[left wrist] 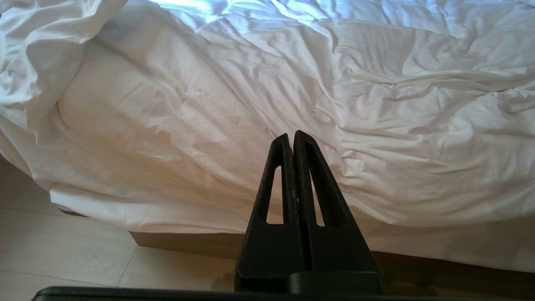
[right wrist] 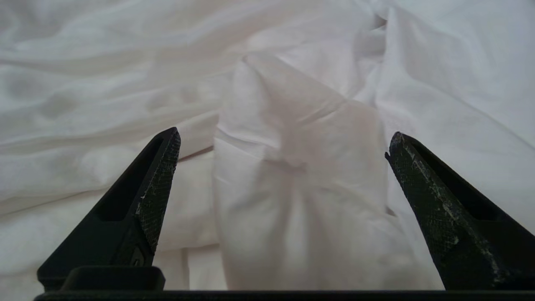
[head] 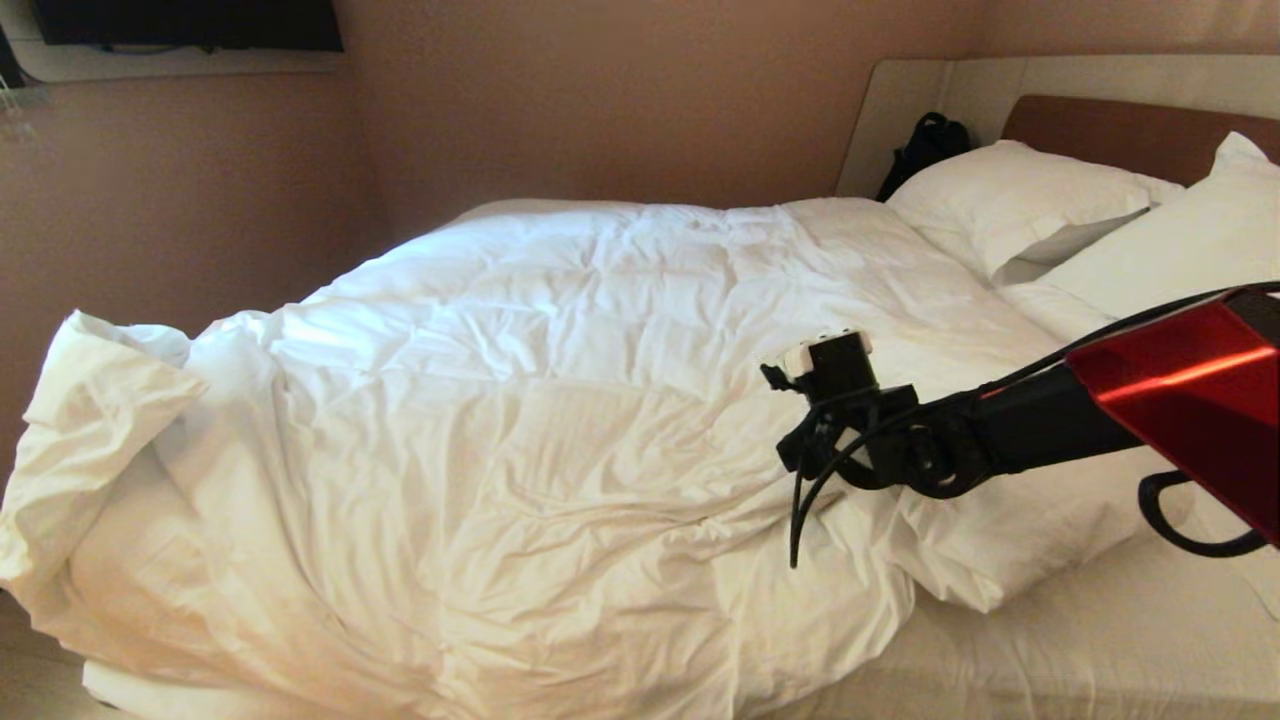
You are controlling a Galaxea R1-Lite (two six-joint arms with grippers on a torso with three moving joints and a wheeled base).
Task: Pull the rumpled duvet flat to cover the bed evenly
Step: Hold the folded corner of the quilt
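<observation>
The right gripper (right wrist: pixel 282 140) hangs low over the duvet (head: pixel 560 400), its two black fingers (right wrist: pixel 159 175) spread wide apart and gripping nothing. Directly ahead of them, between the tips, one raised fold of the white cloth stands up. From across the room, that arm reaches in from the right side and ends above the near edge of the bed (head: pixel 1100 650), about halfway along its length, where the duvet's edge is bunched and pulled back, leaving a strip of bare sheet (head: pixel 1080 640) along that side.

The left gripper (left wrist: pixel 293 138) waits beside the near edge toward the foot, fingers pressed together and empty, apart from the duvet overhanging there.

One duvet covers most of the bed, wrinkled throughout, with its foot corner turned up in a heap. Two pillows (head: pixel 1010 205) lean at the head, just beyond the duvet's top edge. A black bag (head: pixel 925 150) sits in the far head corner.
</observation>
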